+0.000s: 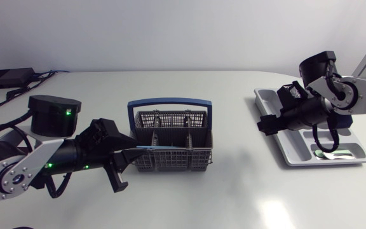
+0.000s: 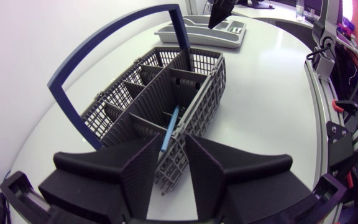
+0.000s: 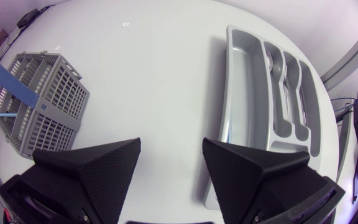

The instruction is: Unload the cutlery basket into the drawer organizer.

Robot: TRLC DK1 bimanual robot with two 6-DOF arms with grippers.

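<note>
Head view: organizer (image 1: 267,100) w/ spoon (image 1: 326,154)

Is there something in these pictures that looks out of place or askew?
Yes: a thin blue utensil lies slanted in the cutlery basket, one end poking out past its wall toward the left gripper instead of standing upright. Nothing else stands out.

basket (image 1: 170,141) left of organizer (image 1: 278,130)

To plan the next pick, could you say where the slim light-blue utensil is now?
In the head view, left of centre, the slim light-blue utensil rests in the grey mesh basket's front row, its end toward the left gripper.
</note>
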